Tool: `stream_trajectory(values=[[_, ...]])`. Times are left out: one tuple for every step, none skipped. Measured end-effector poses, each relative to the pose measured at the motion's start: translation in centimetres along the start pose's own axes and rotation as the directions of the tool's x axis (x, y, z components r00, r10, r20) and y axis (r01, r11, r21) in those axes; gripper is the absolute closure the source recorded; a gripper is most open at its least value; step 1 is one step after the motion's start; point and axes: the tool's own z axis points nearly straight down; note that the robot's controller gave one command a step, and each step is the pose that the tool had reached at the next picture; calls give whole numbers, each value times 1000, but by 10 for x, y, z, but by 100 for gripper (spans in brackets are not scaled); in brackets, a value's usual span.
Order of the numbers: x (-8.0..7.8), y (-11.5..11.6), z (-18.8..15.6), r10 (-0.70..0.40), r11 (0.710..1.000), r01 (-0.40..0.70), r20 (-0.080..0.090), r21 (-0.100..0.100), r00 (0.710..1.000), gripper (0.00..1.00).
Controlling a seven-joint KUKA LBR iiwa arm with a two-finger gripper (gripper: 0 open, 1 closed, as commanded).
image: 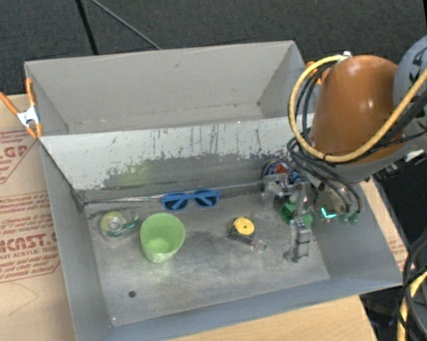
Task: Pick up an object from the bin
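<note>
No item sits visibly in the gripper (297,250). The thing lying nearest to it is a small yellow disc (243,227), round and flat-faced and set on a darker base. It rests on the bin floor right of centre, just to the left of the gripper and apart from it. The gripper itself is low over the floor at the right end of the bin (215,288), near the right wall. It is a cluster of bare metal parts with green and red components above. Whether it is spread or pressed together cannot be told from where I stand.

Further left, a light green plastic cup (162,237) stands upright, its round mouth facing up toward the camera. Behind it, against the foot of the back wall, a pair of blue sunglasses (191,200) lies flat. At the far left sits a small clear, rounded item (114,223) with a greenish tint.

The bin is grey sheet metal, its floor and back wall scuffed and scratched. Above the gripper, the wrist carries a smooth orange dome (355,105) looped with yellow and black cables (299,105).
</note>
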Motion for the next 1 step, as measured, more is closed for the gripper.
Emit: stream_trajectory(values=[[-32, 11, 123, 189, 982, -189, 3, -2, 982, 0]])
